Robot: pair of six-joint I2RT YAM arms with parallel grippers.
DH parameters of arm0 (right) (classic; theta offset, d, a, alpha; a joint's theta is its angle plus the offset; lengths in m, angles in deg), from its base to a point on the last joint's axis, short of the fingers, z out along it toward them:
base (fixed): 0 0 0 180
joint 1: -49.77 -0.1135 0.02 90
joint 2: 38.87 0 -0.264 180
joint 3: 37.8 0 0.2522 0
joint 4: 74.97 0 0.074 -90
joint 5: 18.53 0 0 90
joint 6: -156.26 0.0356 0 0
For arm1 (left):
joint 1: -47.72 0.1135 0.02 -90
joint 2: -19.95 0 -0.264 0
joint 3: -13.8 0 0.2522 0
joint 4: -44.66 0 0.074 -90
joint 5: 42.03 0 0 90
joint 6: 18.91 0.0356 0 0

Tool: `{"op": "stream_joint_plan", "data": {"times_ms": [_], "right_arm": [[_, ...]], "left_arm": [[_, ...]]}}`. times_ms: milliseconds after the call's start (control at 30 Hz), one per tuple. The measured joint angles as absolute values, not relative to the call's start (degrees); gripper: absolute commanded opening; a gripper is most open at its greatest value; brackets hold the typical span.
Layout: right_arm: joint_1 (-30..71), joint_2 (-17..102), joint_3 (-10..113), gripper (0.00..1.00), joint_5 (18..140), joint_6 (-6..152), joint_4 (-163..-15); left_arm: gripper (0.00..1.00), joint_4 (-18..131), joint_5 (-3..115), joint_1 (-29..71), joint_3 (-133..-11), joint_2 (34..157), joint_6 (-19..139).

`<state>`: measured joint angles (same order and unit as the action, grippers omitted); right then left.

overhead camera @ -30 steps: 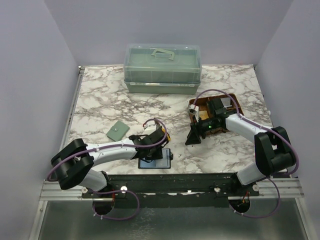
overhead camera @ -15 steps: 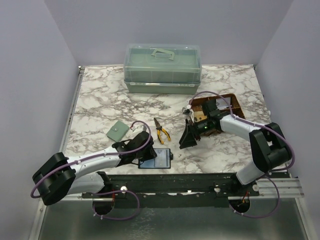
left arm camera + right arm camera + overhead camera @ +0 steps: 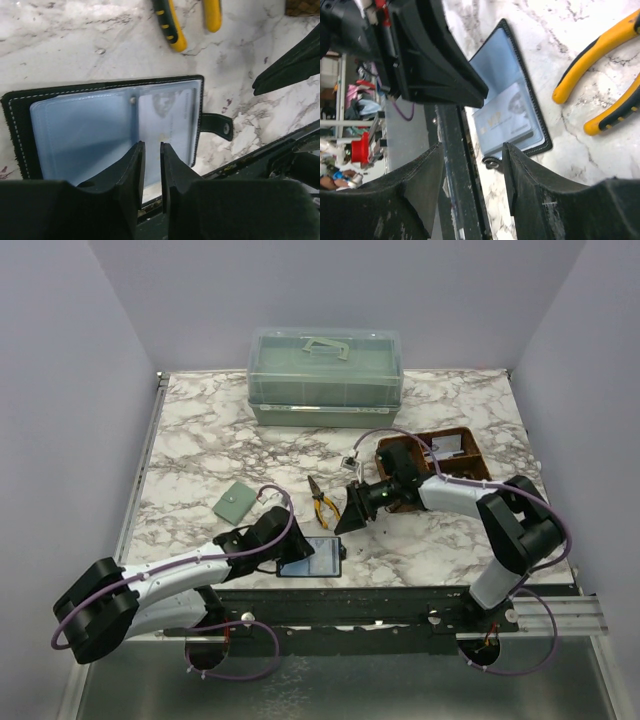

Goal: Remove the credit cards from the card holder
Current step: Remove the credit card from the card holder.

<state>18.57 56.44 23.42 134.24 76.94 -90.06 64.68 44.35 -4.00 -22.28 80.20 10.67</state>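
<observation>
The black card holder (image 3: 312,560) lies open at the table's near edge, blue-grey lining up, snap tab (image 3: 220,125) to the right. A grey credit card (image 3: 167,112) sits inside its right clear pocket; it also shows in the right wrist view (image 3: 507,120). The left pocket looks empty. My left gripper (image 3: 150,147) hovers over the holder's near edge, jaws almost together with nothing between them. My right gripper (image 3: 350,510) is open and empty, just right of and above the holder (image 3: 507,100), pointing at it.
Yellow-handled pliers (image 3: 322,506) lie just behind the holder. A sage-green wallet (image 3: 235,503) lies to the left. A brown tray (image 3: 455,445) stands at the right and a lidded green box (image 3: 325,377) at the back. The black rail (image 3: 400,605) runs along the near edge.
My left gripper has barely moved, still partly covering the open holder. My right gripper has moved left from the brown tray toward the holder.
</observation>
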Motion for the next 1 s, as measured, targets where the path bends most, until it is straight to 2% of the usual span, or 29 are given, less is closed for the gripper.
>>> {"op": "stream_joint_plan", "data": {"times_ms": [367, 700, 1000], "right_arm": [[12.6, 64.0, 27.5, 0.56, 121.6, 80.4, -88.0], [11.6, 66.1, 28.5, 0.58, 118.3, 80.2, -88.4], [10.9, 66.6, 28.9, 0.57, 117.9, 79.9, -88.9]], "left_arm": [[0.23, 64.8, 44.3, -4.0, -20.1, 81.9, 10.4], [0.16, 62.1, 44.3, -3.6, -20.5, 85.1, 10.0], [0.15, 61.7, 44.4, -3.6, -21.3, 87.2, 9.8]]}}
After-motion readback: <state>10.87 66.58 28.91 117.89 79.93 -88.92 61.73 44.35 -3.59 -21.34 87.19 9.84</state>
